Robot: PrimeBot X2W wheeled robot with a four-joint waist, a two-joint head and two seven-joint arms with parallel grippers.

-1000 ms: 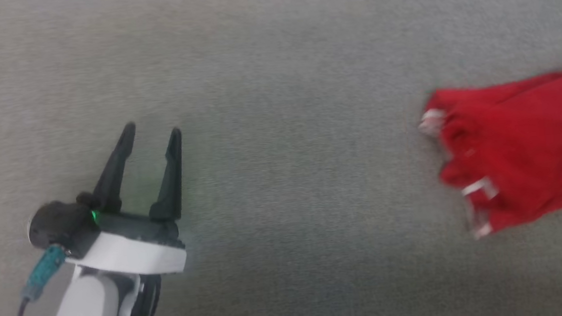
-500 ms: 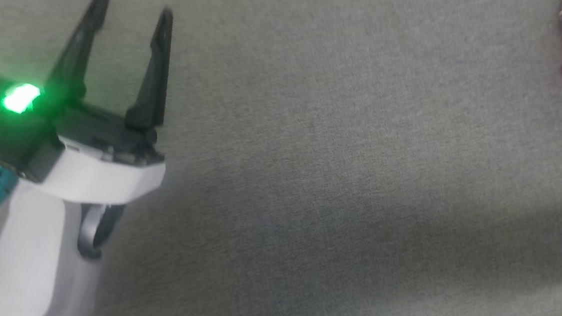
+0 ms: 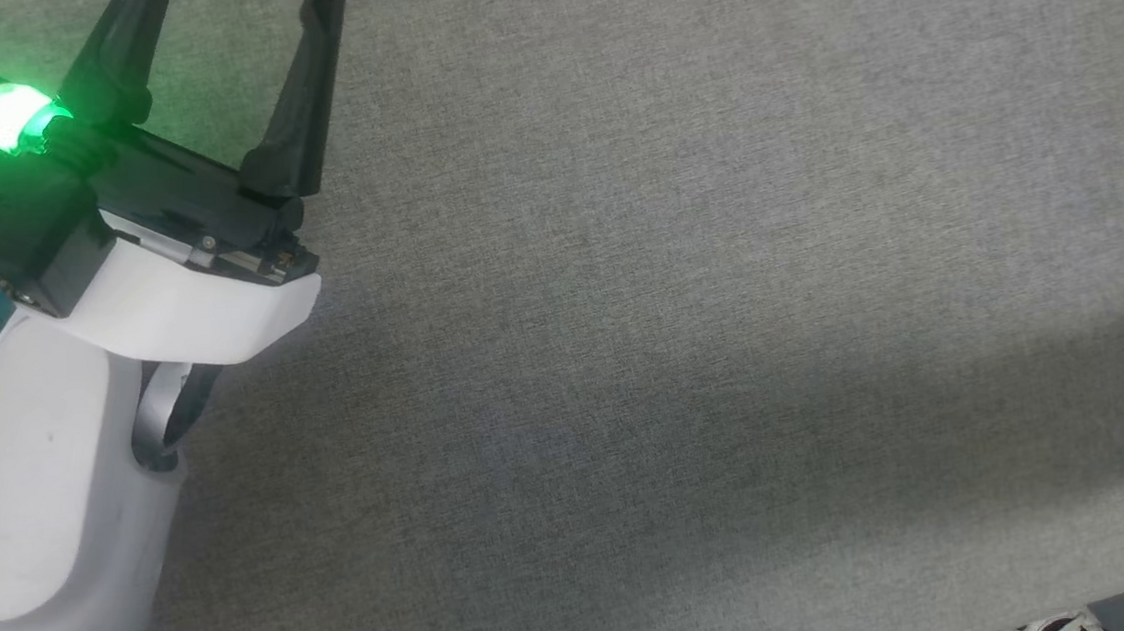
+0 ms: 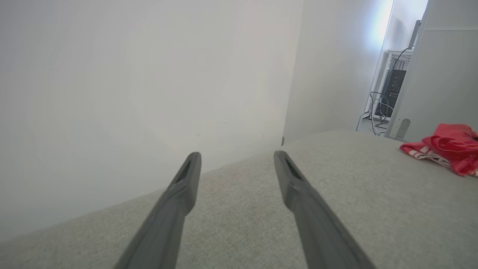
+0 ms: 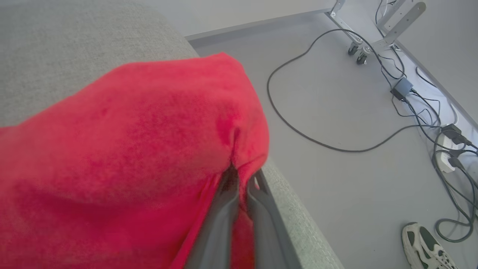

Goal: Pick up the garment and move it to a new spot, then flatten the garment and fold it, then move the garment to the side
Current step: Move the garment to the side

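Right end effector (image 5: 242, 175) pinching garment (image 5: 130, 142), left end effector (image 4: 236, 155) spread

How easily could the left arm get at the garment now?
Probably yes, after a long move: the left end effector is open, and only bare grey surface lies between it and the garment.

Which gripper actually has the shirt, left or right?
The right gripper, pinched shut on a fold of the red garment. The left gripper is spread open over the grey surface, holding nothing.
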